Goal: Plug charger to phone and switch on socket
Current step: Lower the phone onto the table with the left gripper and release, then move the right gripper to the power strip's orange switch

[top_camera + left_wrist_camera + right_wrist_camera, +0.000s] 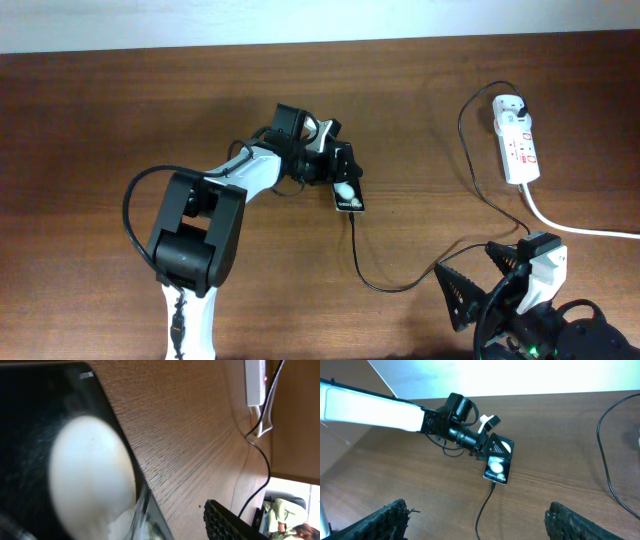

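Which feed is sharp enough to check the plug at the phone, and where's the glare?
Left wrist: the phone is too close, a soft blur, its white spot a blob; only the far table grain is sharp. Right wrist: best, phone and charger crisp, though the wall behind is blown out white. Overhead: evenly lit, sharp, but the phone is small.

Beneath me I see a dark brown wood-grain table [120, 100] that meets a white wall [300, 15] at its far edge, and off its side a tan surface [296, 420] and something pale green [280, 512], too blurred to name.
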`<control>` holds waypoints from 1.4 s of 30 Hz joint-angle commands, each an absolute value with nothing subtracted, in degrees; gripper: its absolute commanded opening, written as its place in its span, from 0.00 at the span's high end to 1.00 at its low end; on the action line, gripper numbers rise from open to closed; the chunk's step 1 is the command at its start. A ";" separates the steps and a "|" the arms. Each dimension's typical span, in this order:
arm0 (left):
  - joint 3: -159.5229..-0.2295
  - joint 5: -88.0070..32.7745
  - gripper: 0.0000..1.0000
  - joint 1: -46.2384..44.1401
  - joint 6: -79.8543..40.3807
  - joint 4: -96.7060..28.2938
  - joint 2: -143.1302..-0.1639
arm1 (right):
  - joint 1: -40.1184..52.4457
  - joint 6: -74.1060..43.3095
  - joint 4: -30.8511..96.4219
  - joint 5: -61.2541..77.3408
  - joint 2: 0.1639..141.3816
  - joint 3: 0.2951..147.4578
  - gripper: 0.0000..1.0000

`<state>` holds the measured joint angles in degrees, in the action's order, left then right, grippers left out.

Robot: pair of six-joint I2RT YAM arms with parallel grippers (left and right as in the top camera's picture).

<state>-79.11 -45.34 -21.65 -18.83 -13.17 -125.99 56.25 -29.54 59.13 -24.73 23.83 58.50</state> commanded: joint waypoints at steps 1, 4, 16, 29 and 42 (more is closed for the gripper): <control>-78.70 -38.89 0.28 -21.61 -15.27 -16.38 -126.43 | 56.18 -29.36 58.87 -26.22 23.99 58.78 0.09; -78.70 -34.87 0.00 -21.58 -15.29 -19.99 -126.43 | 56.18 -29.36 58.98 -26.22 23.99 58.78 0.05; -89.97 -34.79 0.01 -11.03 -3.14 -29.87 -125.91 | 56.18 -29.43 55.66 -31.75 24.60 58.72 0.18; -111.44 -16.32 0.01 -2.98 9.08 -74.32 -75.50 | 26.15 -43.42 57.17 -28.34 53.43 58.74 0.96; -111.50 -2.33 0.01 -2.98 8.27 -96.68 -37.30 | -21.12 -27.20 65.25 -1.43 101.14 87.70 0.96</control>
<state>-111.70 -3.33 -3.18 8.14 -96.64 -38.83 -19.55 -27.94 64.01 -4.89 95.04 79.57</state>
